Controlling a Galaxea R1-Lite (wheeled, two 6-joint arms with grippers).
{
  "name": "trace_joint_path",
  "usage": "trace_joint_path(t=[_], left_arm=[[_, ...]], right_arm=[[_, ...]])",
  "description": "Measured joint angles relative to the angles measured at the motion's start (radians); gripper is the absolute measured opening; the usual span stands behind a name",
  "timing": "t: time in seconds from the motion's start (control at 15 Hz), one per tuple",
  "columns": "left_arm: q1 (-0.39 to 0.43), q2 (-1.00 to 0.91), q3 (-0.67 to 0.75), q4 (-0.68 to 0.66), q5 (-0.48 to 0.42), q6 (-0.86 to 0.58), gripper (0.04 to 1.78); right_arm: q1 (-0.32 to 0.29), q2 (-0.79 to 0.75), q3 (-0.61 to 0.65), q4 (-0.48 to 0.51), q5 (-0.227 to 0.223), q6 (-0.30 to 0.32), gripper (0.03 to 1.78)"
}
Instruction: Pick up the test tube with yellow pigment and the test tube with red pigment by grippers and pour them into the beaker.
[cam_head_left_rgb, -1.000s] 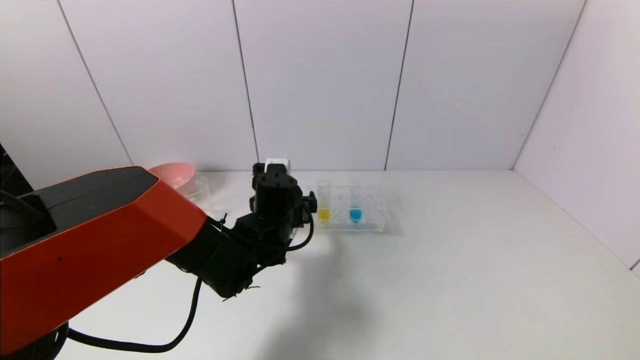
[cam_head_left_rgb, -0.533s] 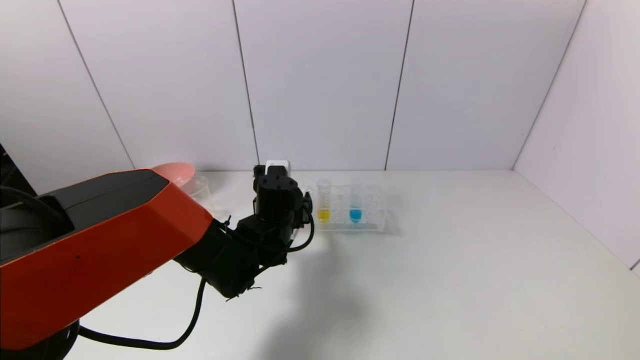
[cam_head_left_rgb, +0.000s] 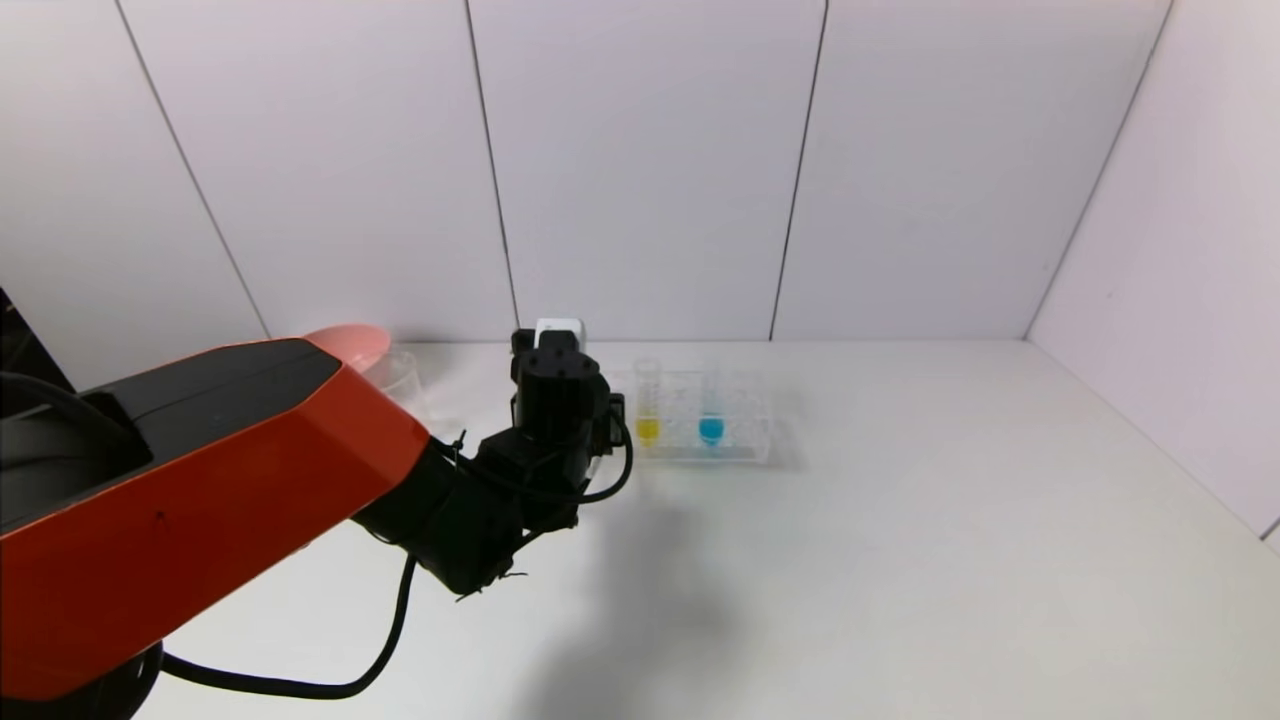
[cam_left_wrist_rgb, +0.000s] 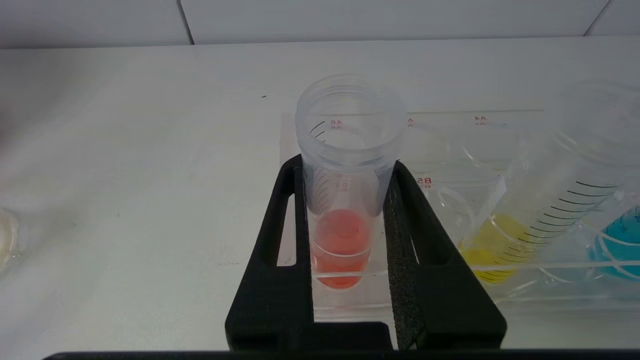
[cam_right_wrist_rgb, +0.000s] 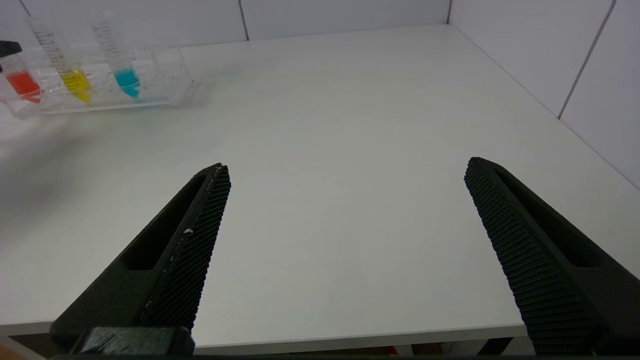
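Lab bench: tube rack (cam_head_left_rgb: 735, 440), pigments.

The test tube with red pigment (cam_left_wrist_rgb: 345, 165) looks like clear, slightly frosted plastic; the rack (cam_left_wrist_rgb: 505, 280) is glossy transparent plastic. Matt black fingers (cam_right_wrist_rgb: 195, 240) carry rough, ribbed pads. The counter (cam_right_wrist_rgb: 350, 150) is smooth, matt white.

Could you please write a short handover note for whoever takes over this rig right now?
Left gripper: jaws shut on the test tube with red pigment, which stands upright in the tube rack.
Right gripper: jaws open, holding nothing, parked over bare table.
The test tube with yellow pigment stands in the rack beside the blue tube.
The beaker stands by the pink bowl.
Done: red tube gripped. Left: lift and pour both tubes.
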Motion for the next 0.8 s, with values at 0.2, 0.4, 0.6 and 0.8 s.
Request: trace_joint_path(t=[0.2, 0.4, 0.6, 0.8], left_arm=[[-0.003, -0.010, -0.017, -0.002, 0.001, 0.004, 0.44], [-0.006, -0.057, -0.028, 0.005, -0.002, 0.043, 0.44], [-0.008, -0.107, -0.030, 0.020, -0.011, 0.051, 0.44], [-0.008, -0.146, -0.011, 0.025, -0.021, 0.053, 0.44]], right_arm=[[0.000, 0.000, 0.000, 0.000, 0.000, 0.000, 1.71], [0.000, 0.000, 0.000, 0.000, 0.000, 0.000, 1.71], [0.000, 0.000, 0.000, 0.000, 0.000, 0.000, 1.71], [0.000, 0.000, 0.000, 0.000, 0.000, 0.000, 1.71]])
